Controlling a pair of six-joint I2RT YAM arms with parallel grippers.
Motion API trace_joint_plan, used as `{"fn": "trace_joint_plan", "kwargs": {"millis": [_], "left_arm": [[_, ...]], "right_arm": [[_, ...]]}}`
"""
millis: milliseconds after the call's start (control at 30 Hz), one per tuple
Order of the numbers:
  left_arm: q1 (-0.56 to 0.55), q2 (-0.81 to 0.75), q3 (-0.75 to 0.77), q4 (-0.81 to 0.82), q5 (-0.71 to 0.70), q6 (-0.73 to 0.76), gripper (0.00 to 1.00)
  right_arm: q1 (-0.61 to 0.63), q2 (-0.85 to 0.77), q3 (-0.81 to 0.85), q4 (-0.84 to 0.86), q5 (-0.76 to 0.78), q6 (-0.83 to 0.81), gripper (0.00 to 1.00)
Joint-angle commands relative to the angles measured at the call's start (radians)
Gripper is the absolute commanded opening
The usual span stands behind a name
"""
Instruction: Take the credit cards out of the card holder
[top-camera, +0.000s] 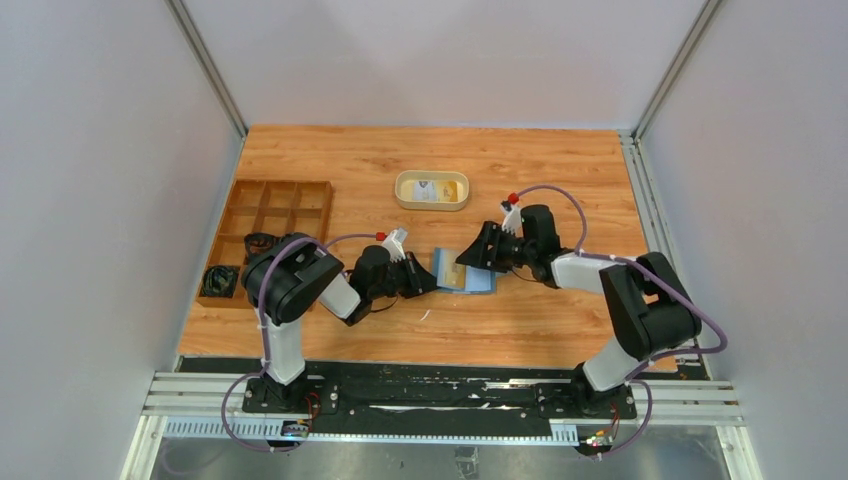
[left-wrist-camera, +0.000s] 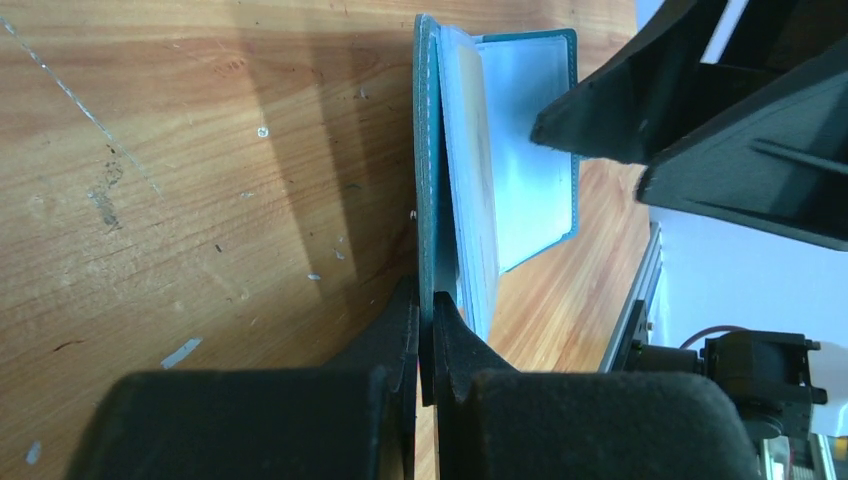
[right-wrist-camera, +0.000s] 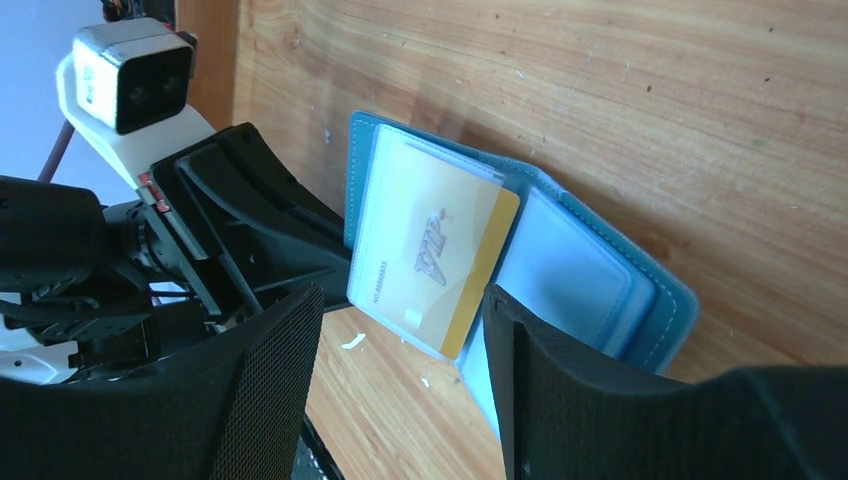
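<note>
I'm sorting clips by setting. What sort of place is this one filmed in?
Probably a robot lab test cell, not a home: white panels in aluminium framing enclose a wooden table, with the left arm and right arm bolted to a rail.

Credit card (right-wrist-camera: 432, 262) in the card holder (right-wrist-camera: 590, 275) reads "VIP" — plus "NO." with blurred digits.

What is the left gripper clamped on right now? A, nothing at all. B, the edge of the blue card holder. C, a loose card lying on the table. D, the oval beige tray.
B: in the left wrist view, the left gripper has its jaws closed tight on the teal cover edge of the card holder.
</note>
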Motion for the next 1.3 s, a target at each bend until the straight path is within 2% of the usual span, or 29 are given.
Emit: {"fn": "trace_joint_plan", "kwargs": {"millis": [0,267,467,933,1067,1267], "left_arm": [[-0.007,0.062,-0.026,-0.120,-0.053,0.062,0.00],[-0.007,0.081,-0.037,-0.104,-0.056,0.059,0.00],[-0.007,0.104,-0.043,-0.065,-0.050,0.045,0.00],[-0.006,0.136,-0.049,-0.017,-0.043,0.030,0.00],[-0.006,0.139,-0.049,-0.018,-0.045,0.028,0.00],[-0.006,0.140,-0.049,-0.018,-0.049,0.028,0.00]], "right_arm": [[0.009,0.070,-0.055,0.169,-0.044,0.080,0.63],[0.009,0.178,-0.090,0.305,-0.037,0.170,0.62],[0.009,0.266,-0.123,0.473,-0.064,0.291,0.62],[0.011,0.420,-0.231,1.122,-0.183,0.543,0.56],[0.011,0.453,-0.224,1.208,-0.202,0.589,0.54],[0.011,0.438,-0.235,1.214,-0.217,0.577,0.53]]}}
